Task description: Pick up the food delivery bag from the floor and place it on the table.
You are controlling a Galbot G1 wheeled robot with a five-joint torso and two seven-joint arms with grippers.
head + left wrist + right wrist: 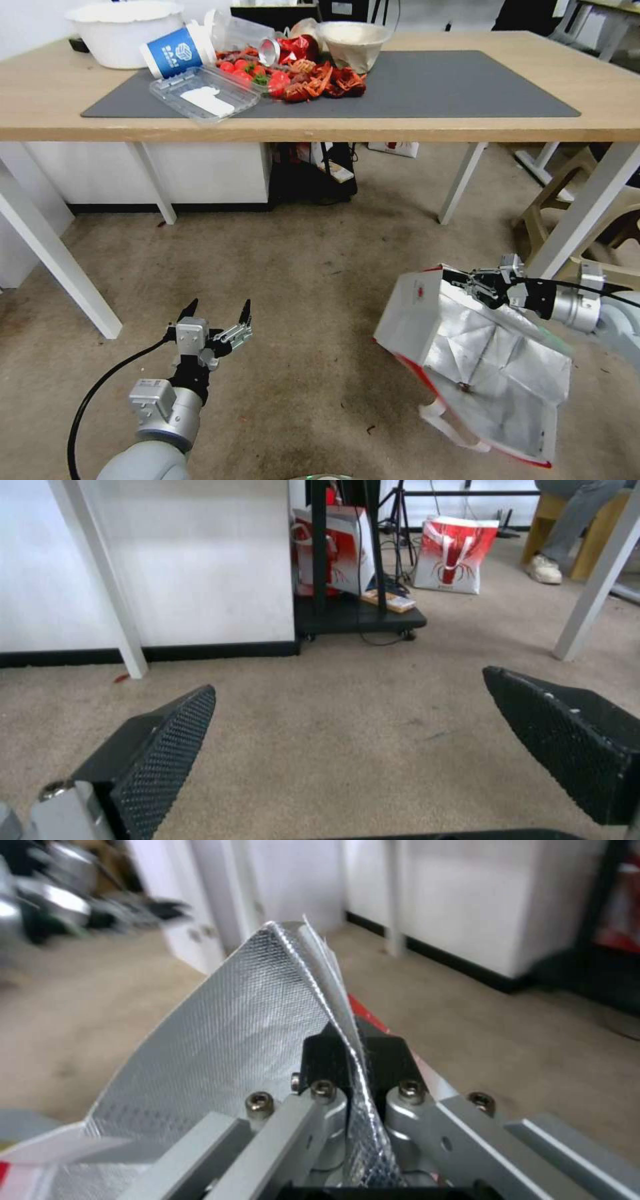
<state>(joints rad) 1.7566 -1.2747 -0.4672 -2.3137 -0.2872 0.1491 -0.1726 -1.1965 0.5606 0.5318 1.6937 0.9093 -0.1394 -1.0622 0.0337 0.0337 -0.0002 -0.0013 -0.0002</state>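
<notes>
The food delivery bag [467, 353] is tilted at the right over the carpeted floor [320, 280], its silver foil lining facing up, red edging along its sides and a white handle at its lower end. My right gripper [475, 282] is shut on the bag's upper foil edge [333, 1005], the thin rim pinched between both black pads. My left gripper [217, 313] hangs open over bare carpet at the left, well apart from the bag; its black ridged fingers [167, 745] spread wide. The table [467, 127] spans the back with a dark grey mat [453, 87].
On the table's left half lie a white bowl [123, 30], a blue cup [175, 55], a clear tray [203, 93] and red food scraps [313, 77]. White table legs [587, 207] stand close behind the bag. A black cart [360, 615] and a red-white bag [457, 555] sit under the table.
</notes>
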